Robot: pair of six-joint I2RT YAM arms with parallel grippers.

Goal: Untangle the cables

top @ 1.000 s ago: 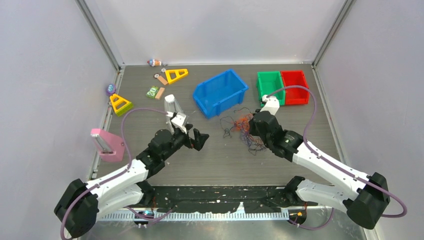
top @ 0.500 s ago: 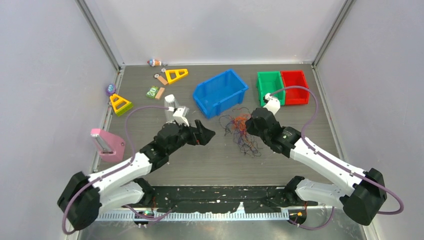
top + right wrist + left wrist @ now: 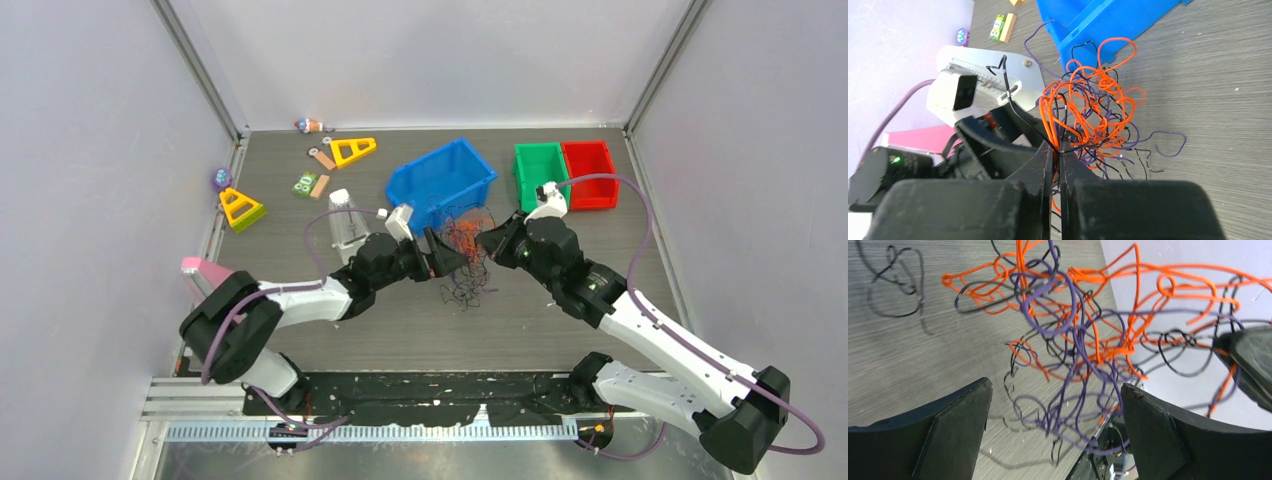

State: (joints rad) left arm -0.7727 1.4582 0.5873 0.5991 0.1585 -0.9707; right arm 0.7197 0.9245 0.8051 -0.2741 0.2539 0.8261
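Note:
The cables are a knotted clump of thin orange, black and purple wires just in front of the blue bin, with loose strands trailing onto the table. My right gripper is shut on strands at the clump's right side and holds part of it up; in the right wrist view orange and black wires run between the closed fingers. My left gripper is open at the clump's left side. In the left wrist view the wires hang just ahead of and between the wide-spread fingers, untouched.
A blue bin stands right behind the clump, with green and red bins to its right. A grey block is beside the left arm. Yellow triangles, small toys and a pink object lie at the left.
My left arm has reached far to the right, bringing its open gripper up to the clump. My right gripper has drawn the clump up and back toward the blue bin.

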